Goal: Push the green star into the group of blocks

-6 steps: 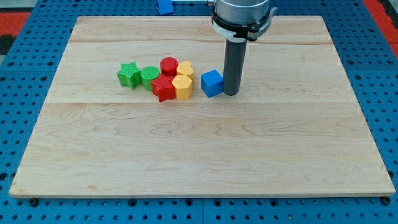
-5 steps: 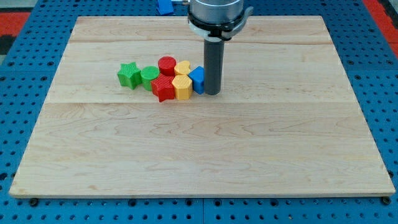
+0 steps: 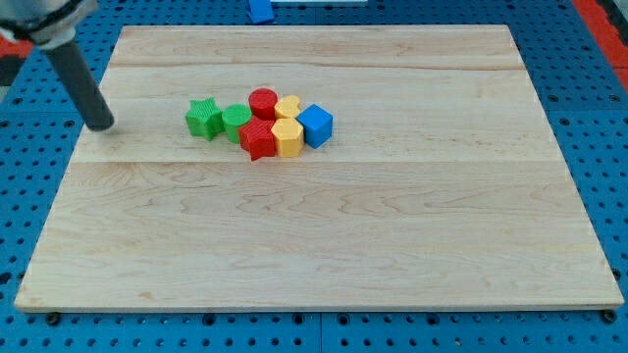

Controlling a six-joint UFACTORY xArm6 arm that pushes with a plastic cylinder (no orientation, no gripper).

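Observation:
The green star (image 3: 203,118) lies on the wooden board (image 3: 314,226) at the left end of a cluster, close beside a green round block (image 3: 235,121). The cluster also holds a red cylinder (image 3: 265,103), a red star (image 3: 258,139), two yellow blocks (image 3: 288,108) (image 3: 287,137) and a blue cube (image 3: 315,126) at its right end. My tip (image 3: 100,126) rests near the board's left edge, well to the left of the green star and apart from every block.
Another blue block (image 3: 259,10) lies off the board at the view's top. Blue perforated table (image 3: 599,108) surrounds the board on all sides.
The rod pushed the blue cube left against the yellow blocks, then swung far left across the board to the left side of the green star.

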